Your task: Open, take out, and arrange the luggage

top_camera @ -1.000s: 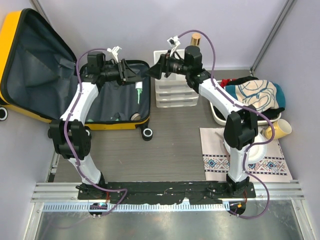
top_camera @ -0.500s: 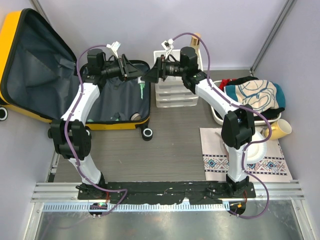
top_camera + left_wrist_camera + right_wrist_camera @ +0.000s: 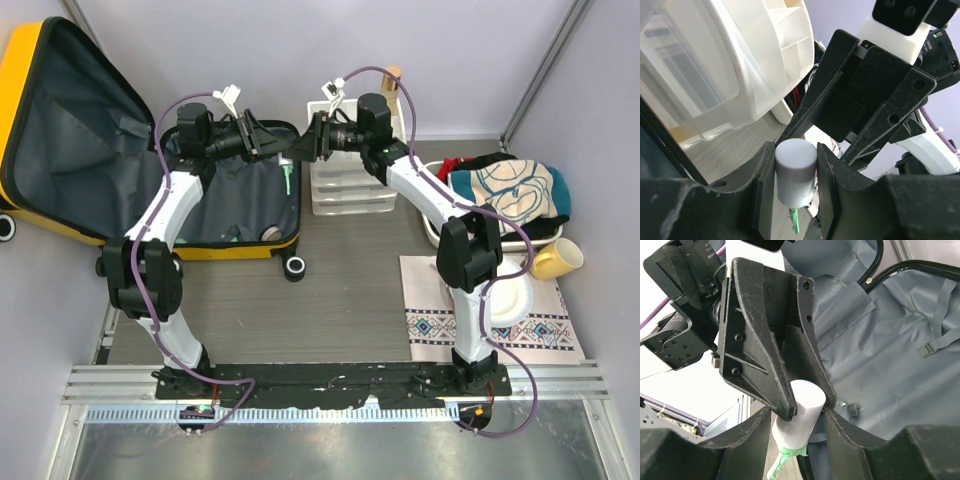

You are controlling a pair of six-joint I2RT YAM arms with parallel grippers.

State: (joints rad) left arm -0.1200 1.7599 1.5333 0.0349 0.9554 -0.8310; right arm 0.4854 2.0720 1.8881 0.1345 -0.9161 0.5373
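When checking grips, note left gripper (image 3: 795,152) clamped on white tube (image 3: 796,175). Note right gripper (image 3: 800,414) straddling same tube, contact indeterminate. Find open luggage (image 3: 70,130) directly below both, extending left of left gripper.

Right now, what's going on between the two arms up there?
It looks like a mid-air handover. The left gripper is clamped on a white cylinder with a green tip, near the right rim of the open luggage. The right gripper faces it, with its fingers either side of the same cylinder. Whether they grip it yet is unclear.
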